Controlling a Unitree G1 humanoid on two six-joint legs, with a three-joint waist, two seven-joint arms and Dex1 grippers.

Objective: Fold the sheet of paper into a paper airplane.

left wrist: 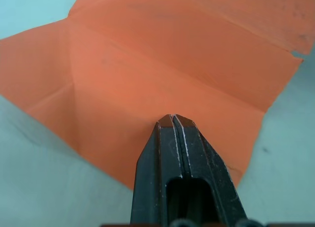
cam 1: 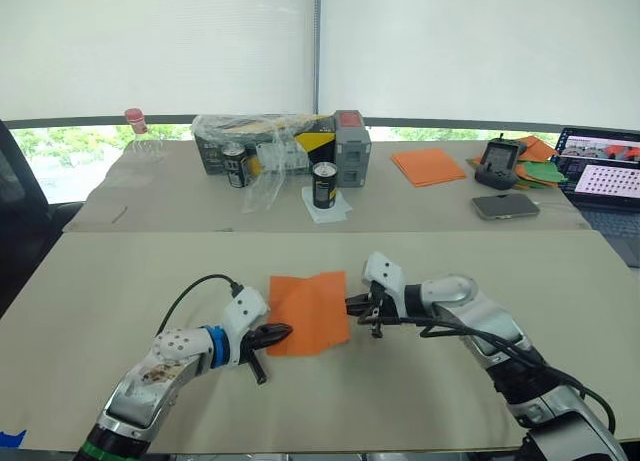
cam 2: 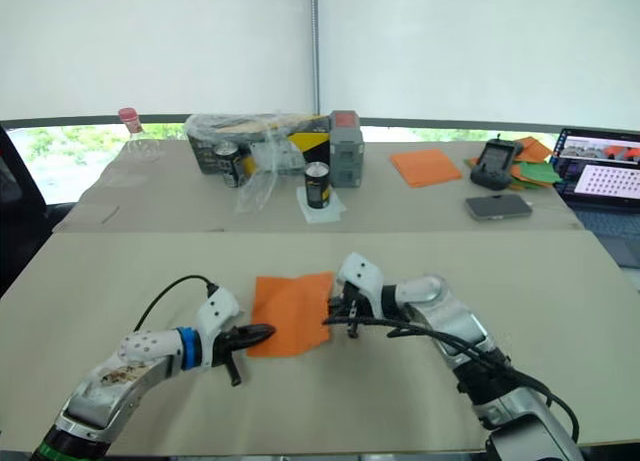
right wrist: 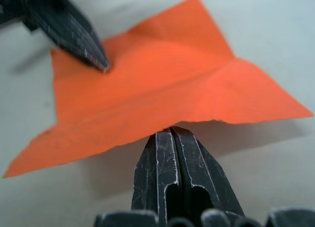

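Orange sheet of paper (cam 1: pixel 310 312), black left gripper (cam 1: pixel 283 332), beige table (cam 1: pixel 420 401)

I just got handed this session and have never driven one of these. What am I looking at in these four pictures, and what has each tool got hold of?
It is a humanoid robot with two arms, each ending in a two-fingered black tool. The two wide pictures come from a stereo camera on its head, looking down over the arms at a table. The two close pictures come from cameras on the wrists, each looking along its own fingers.

Between the arms lies the sheet of paper, orange, creased, not yet a plane. The left tool is shut, its tip resting on the sheet near one edge. The right tool is shut at the opposite edge, which is lifted off the table in the right wrist view; I cannot tell whether it actually pinches it.

Further back are cans, a box, a stack of orange sheets, a phone and a laptop.
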